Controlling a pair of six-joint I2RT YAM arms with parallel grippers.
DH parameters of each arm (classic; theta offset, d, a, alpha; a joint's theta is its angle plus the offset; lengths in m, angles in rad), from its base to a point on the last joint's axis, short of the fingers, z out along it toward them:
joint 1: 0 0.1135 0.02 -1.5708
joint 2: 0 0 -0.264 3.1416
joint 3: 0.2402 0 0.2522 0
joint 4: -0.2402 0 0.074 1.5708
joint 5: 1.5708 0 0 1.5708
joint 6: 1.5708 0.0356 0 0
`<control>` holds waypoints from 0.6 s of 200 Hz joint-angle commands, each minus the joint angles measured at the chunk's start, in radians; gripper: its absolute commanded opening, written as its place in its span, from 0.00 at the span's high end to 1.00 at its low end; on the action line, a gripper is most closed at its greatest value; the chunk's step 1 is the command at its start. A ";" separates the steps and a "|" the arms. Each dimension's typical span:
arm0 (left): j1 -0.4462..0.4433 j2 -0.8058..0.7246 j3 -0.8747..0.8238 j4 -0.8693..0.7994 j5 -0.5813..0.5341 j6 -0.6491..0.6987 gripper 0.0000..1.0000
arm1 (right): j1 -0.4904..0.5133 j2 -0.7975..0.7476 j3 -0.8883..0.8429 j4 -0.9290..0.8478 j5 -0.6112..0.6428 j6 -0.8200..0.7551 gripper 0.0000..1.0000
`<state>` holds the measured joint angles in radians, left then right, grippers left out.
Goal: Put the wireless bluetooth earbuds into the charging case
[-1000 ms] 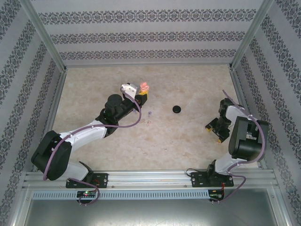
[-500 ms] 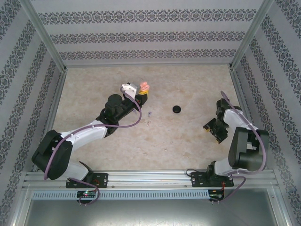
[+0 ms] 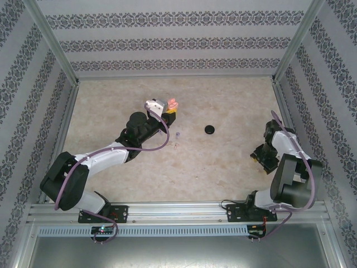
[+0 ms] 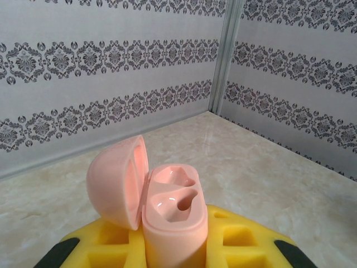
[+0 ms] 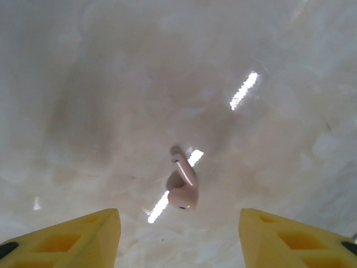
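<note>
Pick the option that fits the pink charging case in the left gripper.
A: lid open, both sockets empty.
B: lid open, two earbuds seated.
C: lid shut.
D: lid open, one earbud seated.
A: the left wrist view shows the pink charging case with its lid swung open and both moulded sockets bare.
</note>
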<state>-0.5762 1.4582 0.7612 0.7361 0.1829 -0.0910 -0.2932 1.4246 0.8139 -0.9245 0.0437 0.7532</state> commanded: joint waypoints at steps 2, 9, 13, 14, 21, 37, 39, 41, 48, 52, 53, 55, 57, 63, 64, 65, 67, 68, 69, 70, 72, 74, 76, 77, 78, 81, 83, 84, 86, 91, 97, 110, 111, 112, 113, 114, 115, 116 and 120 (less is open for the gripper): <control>-0.014 0.010 0.025 0.057 0.020 -0.003 1.00 | -0.009 0.006 -0.016 -0.012 0.017 -0.009 0.45; -0.014 0.012 0.025 0.057 0.020 -0.003 1.00 | -0.008 0.011 -0.019 -0.006 0.014 -0.011 0.46; -0.014 0.013 0.025 0.057 0.020 -0.003 1.00 | -0.009 0.015 -0.020 -0.003 0.015 -0.010 0.48; -0.014 0.012 0.025 0.057 0.020 -0.003 1.00 | -0.009 0.015 -0.020 -0.003 0.015 -0.009 0.48; -0.015 0.013 0.025 0.059 0.020 -0.001 1.00 | -0.008 0.018 -0.023 0.003 0.010 -0.009 0.49; -0.014 0.018 0.026 0.061 0.020 -0.001 1.00 | -0.008 0.029 -0.027 0.016 0.006 -0.008 0.52; -0.014 0.018 0.026 0.061 0.020 0.000 1.00 | -0.009 0.030 -0.028 0.017 0.005 -0.007 0.53; -0.014 0.019 0.026 0.062 0.020 0.000 1.00 | -0.009 0.032 -0.028 0.019 0.003 -0.007 0.53; -0.014 0.021 0.027 0.063 0.020 0.000 1.00 | -0.008 0.038 -0.031 0.024 0.003 -0.006 0.55; -0.014 0.021 0.026 0.063 0.020 0.000 1.00 | -0.009 0.041 -0.031 0.027 0.000 -0.005 0.55; -0.014 0.022 0.026 0.064 0.020 0.000 1.00 | -0.009 0.042 -0.032 0.028 0.000 -0.005 0.55; -0.014 0.023 0.027 0.063 0.020 0.000 1.00 | -0.009 0.043 -0.032 0.029 -0.001 -0.003 0.56; -0.014 0.023 0.027 0.064 0.020 0.000 1.00 | -0.009 0.046 -0.033 0.031 -0.002 -0.003 0.56; -0.014 0.024 0.026 0.065 0.021 0.000 1.00 | -0.008 0.050 -0.035 0.034 -0.006 -0.002 0.56; -0.014 0.024 0.026 0.065 0.021 0.000 1.00 | -0.009 0.051 -0.035 0.035 -0.006 -0.002 0.56; -0.014 0.024 0.026 0.065 0.021 -0.001 1.00 | -0.009 0.052 -0.036 0.037 -0.006 -0.002 0.56; -0.014 0.026 0.027 0.065 0.021 0.000 1.00 | -0.009 0.054 -0.036 0.038 -0.007 0.000 0.56; -0.014 0.025 0.026 0.066 0.021 0.000 1.00 | -0.009 0.054 -0.036 0.039 -0.007 0.000 0.56; -0.014 0.026 0.027 0.065 0.021 0.000 1.00 | -0.009 0.056 -0.036 0.041 -0.007 0.000 0.56; -0.014 0.026 0.026 0.066 0.022 -0.001 1.00 | -0.009 0.056 -0.036 0.042 -0.007 0.000 0.56; -0.014 0.027 0.027 0.066 0.022 0.000 1.00 | -0.008 0.057 -0.037 0.043 -0.007 0.001 0.56; -0.014 0.028 0.026 0.067 0.022 0.000 1.00 | -0.008 0.059 -0.038 0.045 -0.007 0.001 0.57; -0.014 0.028 0.026 0.067 0.021 0.000 1.00 | -0.009 0.060 -0.038 0.045 -0.007 0.002 0.58; -0.014 0.027 0.026 0.067 0.021 0.000 1.00 | -0.008 0.060 -0.038 0.047 -0.008 0.003 0.58; -0.014 0.027 0.026 0.067 0.021 0.000 1.00 | -0.009 0.060 -0.038 0.047 -0.007 0.003 0.58; -0.014 0.028 0.027 0.067 0.021 0.000 1.00 | -0.008 0.063 -0.038 0.050 -0.007 0.003 0.58; -0.014 0.027 0.026 0.066 0.022 0.000 1.00 | -0.009 0.065 -0.038 0.052 -0.007 0.003 0.59; -0.014 0.028 0.027 0.066 0.022 0.000 1.00 | -0.008 0.067 -0.038 0.054 -0.007 0.004 0.59; -0.014 0.028 0.026 0.069 0.021 0.000 1.00 | -0.008 0.068 -0.038 0.055 -0.009 0.004 0.59; -0.014 0.030 0.027 0.069 0.022 0.000 1.00 | -0.009 0.070 -0.037 0.059 -0.008 0.006 0.60; -0.014 0.029 0.027 0.069 0.023 0.000 1.00 | -0.008 0.076 -0.036 0.062 -0.009 0.007 0.61; -0.014 0.031 0.027 0.072 0.024 0.000 1.00 | -0.010 0.087 -0.032 0.071 -0.008 0.008 0.63; -0.014 0.032 0.027 0.072 0.023 0.000 1.00 | -0.009 0.087 -0.032 0.071 -0.006 0.007 0.63; -0.014 0.032 0.028 0.072 0.023 0.000 1.00 | -0.009 0.088 -0.032 0.072 -0.006 0.006 0.63; -0.014 0.032 0.028 0.072 0.023 0.000 1.00 | -0.009 0.090 -0.032 0.073 -0.006 0.007 0.64; -0.014 0.032 0.027 0.072 0.023 0.000 1.00 | -0.009 0.091 -0.032 0.073 -0.005 0.007 0.64; -0.014 0.032 0.027 0.073 0.024 0.000 1.00 | -0.008 0.091 -0.031 0.073 -0.005 0.007 0.64; -0.014 0.033 0.027 0.073 0.025 0.000 1.00 | -0.009 0.092 -0.030 0.074 -0.005 0.008 0.64; -0.014 0.033 0.027 0.073 0.024 0.000 1.00 | -0.009 0.095 -0.031 0.077 -0.004 0.008 0.65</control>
<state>-0.5762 1.4788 0.7612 0.7456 0.1833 -0.0910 -0.2977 1.4982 0.7868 -0.8627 0.0360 0.7551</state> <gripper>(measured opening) 0.206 0.370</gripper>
